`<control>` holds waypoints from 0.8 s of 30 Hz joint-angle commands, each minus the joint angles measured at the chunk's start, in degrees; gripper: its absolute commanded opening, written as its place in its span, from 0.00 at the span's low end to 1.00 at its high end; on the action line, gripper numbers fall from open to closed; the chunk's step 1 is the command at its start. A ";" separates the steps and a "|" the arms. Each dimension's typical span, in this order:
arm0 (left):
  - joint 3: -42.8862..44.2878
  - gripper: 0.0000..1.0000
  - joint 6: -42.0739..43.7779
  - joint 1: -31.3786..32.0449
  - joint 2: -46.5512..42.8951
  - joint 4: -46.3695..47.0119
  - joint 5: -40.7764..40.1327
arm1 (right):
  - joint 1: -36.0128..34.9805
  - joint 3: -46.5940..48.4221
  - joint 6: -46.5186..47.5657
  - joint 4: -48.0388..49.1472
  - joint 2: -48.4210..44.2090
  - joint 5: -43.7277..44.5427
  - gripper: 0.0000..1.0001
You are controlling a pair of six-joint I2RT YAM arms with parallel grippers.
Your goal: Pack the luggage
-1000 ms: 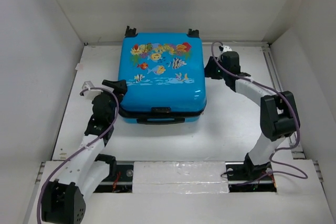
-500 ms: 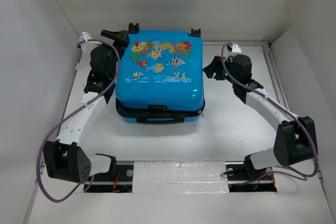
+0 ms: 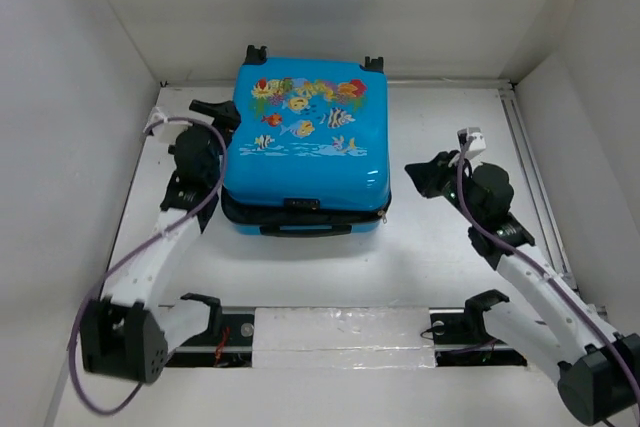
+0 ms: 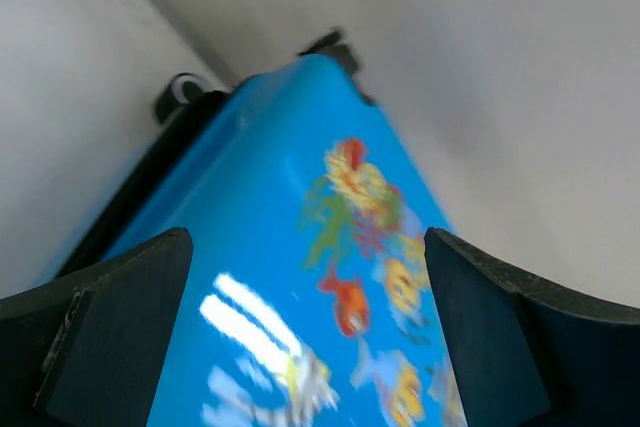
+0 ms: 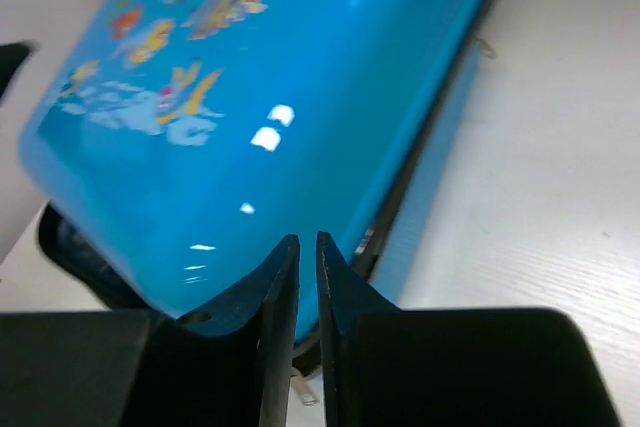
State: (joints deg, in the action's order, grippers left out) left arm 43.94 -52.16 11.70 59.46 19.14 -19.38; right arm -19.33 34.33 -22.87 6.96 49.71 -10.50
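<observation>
White table (image 3: 440, 257), luggage (image 3: 305, 142) at 12 o'clock (lid apparently ajar): left gripper (image 3: 215, 112) wide, right gripper (image 5: 300, 247) pinched empty; closing needs downward pressing.

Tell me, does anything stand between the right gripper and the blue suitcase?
Nothing visible does. Only a strip of white table lies between the right gripper and the right side of the suitcase.

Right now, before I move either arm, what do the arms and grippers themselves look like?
Both the left arm and right arm have white links with black joint housings. A purple cable runs along each, ending in a small white connector near the wrist. The left gripper and right gripper are black, with flat matte fingers.
</observation>
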 commanded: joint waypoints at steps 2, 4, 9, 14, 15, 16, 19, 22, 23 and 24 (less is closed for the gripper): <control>13.77 0.98 3.54 -5.20 15.92 -2.35 2.67 | -4.47 -1.89 1.08 0.86 -0.58 -2.77 0.23; 28.28 0.99 7.31 -5.72 26.77 -5.49 1.71 | -5.01 -2.51 2.30 0.86 1.60 -2.77 0.40; 70.93 0.99 19.89 -9.33 54.83 -26.21 18.18 | -8.87 -3.04 2.31 2.35 3.02 -2.78 0.56; 100.00 0.99 24.48 -14.16 75.87 -38.39 37.37 | -10.20 -4.36 2.31 5.26 4.33 -2.77 0.68; 97.76 0.99 25.43 -15.30 76.59 -36.03 42.01 | -10.72 -4.36 2.31 5.26 4.86 -3.47 0.69; 95.56 0.99 26.23 -15.31 76.59 -30.88 43.79 | -11.42 -3.66 2.31 5.26 5.48 -4.08 0.70; 89.75 0.99 30.97 -15.31 75.28 -27.84 45.22 | -12.22 -3.65 0.65 5.26 6.01 -1.03 0.70; 79.84 0.99 30.28 -15.31 71.87 -23.19 43.47 | -12.84 -5.84 -2.95 5.95 2.42 6.27 0.72; 75.80 0.99 27.58 -15.31 70.19 -18.22 40.59 | -11.62 -5.85 -3.92 5.96 1.71 8.81 0.72; 71.59 0.99 25.81 -16.00 68.44 -15.39 38.56 | -11.08 -5.85 -4.54 5.96 1.01 9.53 0.66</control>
State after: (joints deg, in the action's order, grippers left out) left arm 122.98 -26.37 -5.26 135.04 -2.61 18.76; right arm -31.46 28.34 -23.64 7.31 53.08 -8.27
